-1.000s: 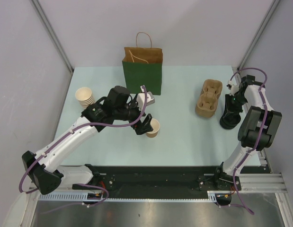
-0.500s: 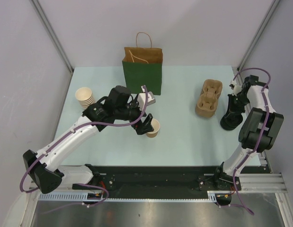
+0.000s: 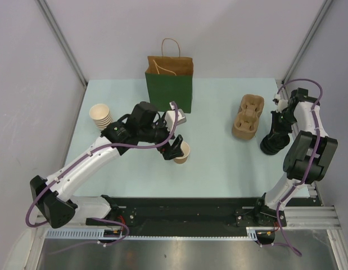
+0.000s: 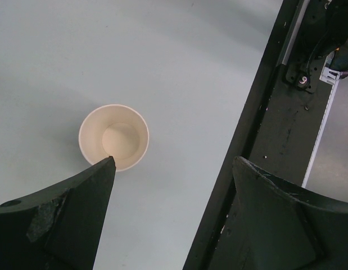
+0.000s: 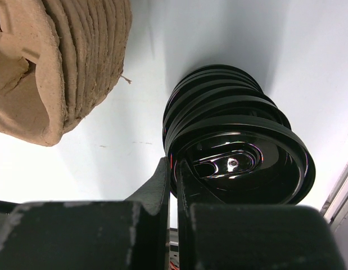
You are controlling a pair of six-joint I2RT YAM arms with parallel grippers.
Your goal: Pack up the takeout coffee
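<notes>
Cream-rimmed spare cups [image 3: 99, 115] sit stacked at the far left of the counter [image 3: 218, 163]. Next comes the paper cup [image 4: 113, 138], which stands upright and lidless in front of the green bag [image 3: 169, 90], so the takeout coffee is not yet whole. The left gripper [image 4: 174, 169] hangs over the cup with its jaws wide. The cup is off-centre, its rim under one fingertip and well clear of the other.

Past the pulp carriers [image 3: 248, 116], at the right edge, the right gripper [image 5: 172, 169] has its jaws pinched together on the rim of the top lid [image 5: 241, 163] of the black lids [image 5: 213, 95].

We judge that the lid has to travel left across the counter, past the carriers, to the cup's open mouth. The left arm is far nearer the cup, whose long axis is vertical.

Only the overhead view shows that whole stretch and the bag. Only the wrist views show the off-centre cup and the pinch on the rim.
</notes>
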